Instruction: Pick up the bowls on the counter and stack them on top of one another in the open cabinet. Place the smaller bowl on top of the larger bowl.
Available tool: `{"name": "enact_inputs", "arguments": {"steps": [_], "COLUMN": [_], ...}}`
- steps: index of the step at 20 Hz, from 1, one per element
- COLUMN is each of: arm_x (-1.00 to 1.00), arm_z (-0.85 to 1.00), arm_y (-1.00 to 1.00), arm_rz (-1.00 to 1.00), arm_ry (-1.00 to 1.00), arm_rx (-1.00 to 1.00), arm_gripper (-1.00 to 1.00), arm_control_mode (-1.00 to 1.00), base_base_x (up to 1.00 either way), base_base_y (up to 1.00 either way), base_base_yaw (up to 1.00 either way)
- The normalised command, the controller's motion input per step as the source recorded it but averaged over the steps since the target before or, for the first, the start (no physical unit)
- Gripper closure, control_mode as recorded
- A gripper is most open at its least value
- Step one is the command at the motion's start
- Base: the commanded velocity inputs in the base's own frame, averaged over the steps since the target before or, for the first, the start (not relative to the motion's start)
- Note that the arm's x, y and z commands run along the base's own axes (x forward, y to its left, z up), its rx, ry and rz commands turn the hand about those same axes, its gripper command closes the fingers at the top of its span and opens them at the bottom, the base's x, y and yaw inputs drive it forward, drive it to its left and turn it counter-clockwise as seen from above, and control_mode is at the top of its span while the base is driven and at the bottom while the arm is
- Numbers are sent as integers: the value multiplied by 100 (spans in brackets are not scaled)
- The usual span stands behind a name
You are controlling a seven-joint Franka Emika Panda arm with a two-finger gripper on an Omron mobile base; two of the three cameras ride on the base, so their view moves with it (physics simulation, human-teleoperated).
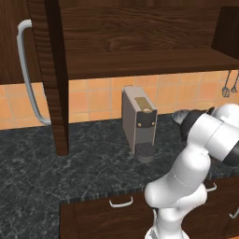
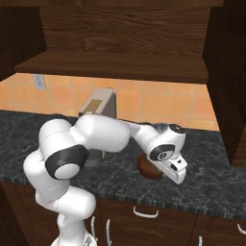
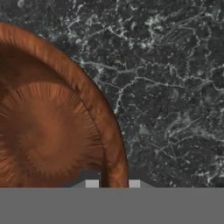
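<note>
Reddish-brown and ribbed toward its centre, the inside of the bowl point(image 3: 43, 135) takes up the left half of the hand view, its thick rim curving down to the bottom edge. There the rim passes between two small pale finger tips point(image 3: 92, 183), one inside the bowl and one outside, so the end effector point(image 3: 113, 183) straddles the rim; whether it is clenched on the rim or merely around it, I cannot tell. The bowl sits mouth-up on the dark marbled table point(image 3: 175, 87); being round, it has no long axis to name.

From the right base view the bowl point(image 2: 146, 168) shows only as a dark brown sliver on the table point(image 2: 211, 182), tucked under the arm's wrist, with the hand angled down over it. In the left base view the arm's elbow and forearm stand in front of that spot, and the stone table point(image 1: 93, 163) shows its front edge over wooden drawers point(image 1: 102, 219).

A grey coffee machine point(image 1: 138, 123) stands near the tiled wall, just left of the bowl's place as the robot faces it. Above hangs the open cabinet point(image 1: 140, 58), its plain shelf bare in both base views, its door point(image 1: 14, 42) swung out at left with a long curved grey handle point(image 1: 28, 79). Utensils point(image 1: 229, 86) hang at far right on the wall.
</note>
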Motion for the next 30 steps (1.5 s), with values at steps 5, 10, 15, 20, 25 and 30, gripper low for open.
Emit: {"name": "enact_inputs", "arguments": {"steps": [5, 10, 15, 20, 25, 30], "arm_x": [20, 19, 51, 71, 40, 44], "arm_z": [51, 63, 44, 7, 0, 0], "arm_y": [4, 0, 6, 12, 0, 0], "arm_rz": [-17, -25, -27, -18, -5, 0], "arm_ry": [-17, -15, -8, -3, -3, 5], "arm_rx": [0, 0, 0, 0, 0, 0], "arm_gripper": [100, 100, 100, 100, 100, 100], "arm_control_mode": [-100, -100, -100, -100, -100, -100], "base_base_x": [0, 0, 0, 0, 0, 0], "base_base_y": [0, 0, 0, 0, 0, 0], "base_base_yaw": [0, 0, 0, 0, 0, 0]}}
